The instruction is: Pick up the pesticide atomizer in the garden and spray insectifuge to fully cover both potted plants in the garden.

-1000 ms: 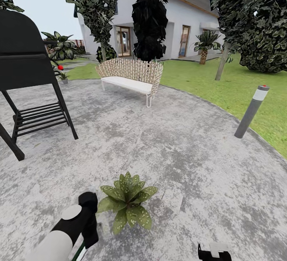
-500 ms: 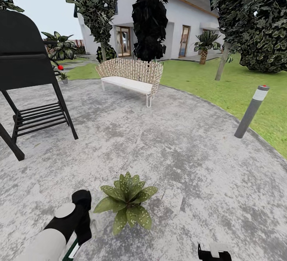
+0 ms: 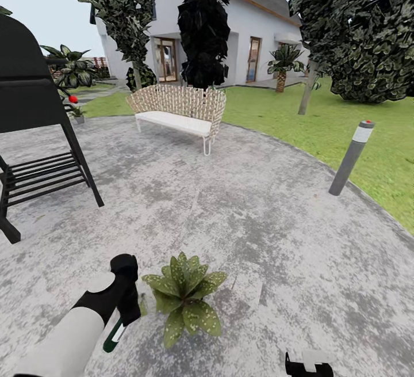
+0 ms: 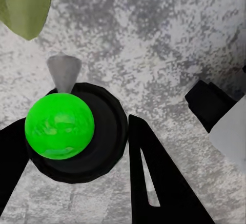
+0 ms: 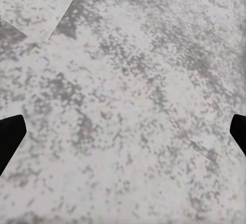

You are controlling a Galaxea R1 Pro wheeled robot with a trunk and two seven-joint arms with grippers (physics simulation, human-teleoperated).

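Fingers of the left gripper [image 4: 77, 147] close black on either side of the spray bottle [image 4: 60, 125], seen end-on in the left wrist view: a bright green round top ringed in black, with a pale grey nozzle cone jutting from it toward a green leaf tip at the corner of that view. From the head camera the bottle [image 3: 114, 334] hangs below the left gripper [image 3: 127, 307], its long axis steeply tilted, dark green body with a white band, lower end slanting down and away from the speckled plant [image 3: 185, 293]; its upper part is hidden behind the black wrist. The gripper sits just beside the plant's near leaves; whether they touch cannot be told.

The right gripper [image 5: 123, 131] has its fingers spread wide, only two black tips at opposite edges of the right wrist view, nothing between them but stone. In the head view just a cut-off piece of it shows, on the far side of the plant from the bottle.

The plant stands on a round, mottled grey stone patio [image 3: 259, 216]. Beyond the plant are a woven bench [image 3: 178, 113], a black grill stand [image 3: 34, 135], a grey post light [image 3: 351, 158], lawn [image 3: 345, 129], trees and a white house [image 3: 253, 37].
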